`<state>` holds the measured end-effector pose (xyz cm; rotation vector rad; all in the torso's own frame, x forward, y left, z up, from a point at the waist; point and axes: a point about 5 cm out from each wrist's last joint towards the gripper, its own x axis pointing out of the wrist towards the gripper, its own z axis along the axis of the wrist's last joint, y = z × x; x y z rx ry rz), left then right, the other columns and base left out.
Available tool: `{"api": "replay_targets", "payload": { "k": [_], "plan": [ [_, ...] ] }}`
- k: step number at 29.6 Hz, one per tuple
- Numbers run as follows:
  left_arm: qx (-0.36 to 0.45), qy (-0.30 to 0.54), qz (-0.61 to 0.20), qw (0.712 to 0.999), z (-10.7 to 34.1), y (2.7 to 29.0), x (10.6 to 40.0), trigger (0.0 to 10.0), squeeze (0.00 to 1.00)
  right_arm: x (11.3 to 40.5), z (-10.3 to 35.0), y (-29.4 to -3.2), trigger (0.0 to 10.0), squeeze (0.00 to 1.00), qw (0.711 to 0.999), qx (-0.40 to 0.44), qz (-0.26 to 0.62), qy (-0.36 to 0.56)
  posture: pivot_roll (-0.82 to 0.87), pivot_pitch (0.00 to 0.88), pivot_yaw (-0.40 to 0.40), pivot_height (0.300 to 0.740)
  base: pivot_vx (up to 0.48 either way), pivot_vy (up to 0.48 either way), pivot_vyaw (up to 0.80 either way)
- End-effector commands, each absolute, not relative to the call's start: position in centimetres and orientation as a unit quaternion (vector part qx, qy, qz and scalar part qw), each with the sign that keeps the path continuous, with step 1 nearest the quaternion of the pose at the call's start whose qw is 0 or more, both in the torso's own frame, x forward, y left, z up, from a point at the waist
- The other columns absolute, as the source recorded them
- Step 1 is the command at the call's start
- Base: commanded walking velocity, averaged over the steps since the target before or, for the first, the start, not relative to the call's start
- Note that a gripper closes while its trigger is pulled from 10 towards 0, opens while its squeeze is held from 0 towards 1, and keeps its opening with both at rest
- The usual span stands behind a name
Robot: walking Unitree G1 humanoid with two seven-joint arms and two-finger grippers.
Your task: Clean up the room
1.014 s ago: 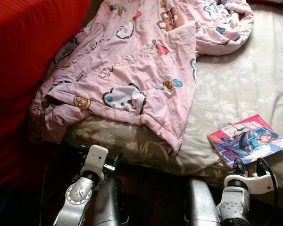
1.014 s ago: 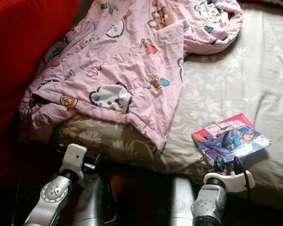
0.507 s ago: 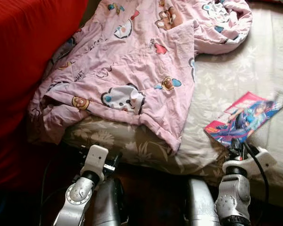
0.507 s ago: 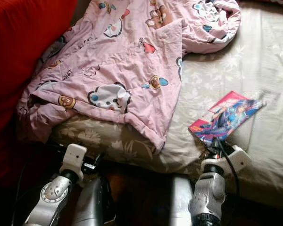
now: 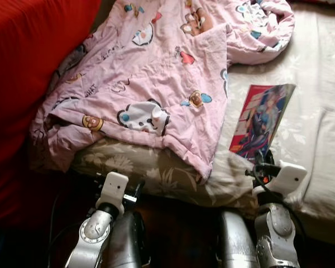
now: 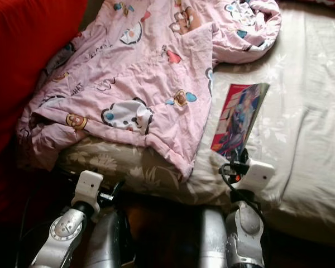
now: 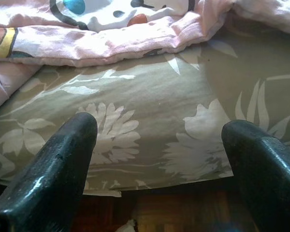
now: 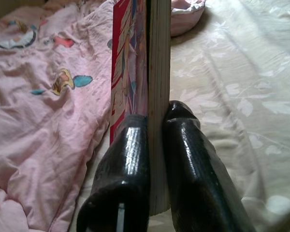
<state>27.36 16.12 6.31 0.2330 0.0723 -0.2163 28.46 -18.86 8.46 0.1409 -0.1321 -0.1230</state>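
Book (image 5: 261, 119) pinched at its lower edge by right gripper (image 8: 154, 159), held up on edge over the bed (image 5: 318, 111) just beside the pink quilt (image 5: 156, 72); looks light, thick, stiff; left gripper (image 7: 159, 159) open, idle at the bed's front edge.

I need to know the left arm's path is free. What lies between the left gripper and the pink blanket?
Just the floral sheet over the mattress edge, per the left wrist view; the open left gripper faces it, the pink blanket above.
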Motion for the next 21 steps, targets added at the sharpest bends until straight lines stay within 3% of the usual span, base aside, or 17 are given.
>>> {"api": "replay_targets", "payload": {
  "k": [1,13,21],
  "plan": [
    [0.119,0.057,-0.100,0.986,5.2,16.6,26.7,10.0,0.00,28.3,9.2,-19.1,10.0,0.00,0.994,0.043,-0.070,-0.073,-0.05,0.208,0.073,0.582,0.000,0.000,0.00],
    [0.093,0.080,-0.074,0.990,4.0,17.2,26.6,10.0,0.00,28.3,9.1,-19.2,10.0,0.00,0.993,0.051,-0.083,-0.066,-0.05,0.194,0.062,0.642,0.000,0.000,0.00],
    [0.083,0.128,-0.032,0.988,1.9,19.4,26.0,10.0,0.00,28.8,9.5,-19.3,10.0,0.00,0.993,0.052,-0.081,-0.070,-0.05,0.209,0.049,0.697,0.000,0.000,0.00]
  ]
}}
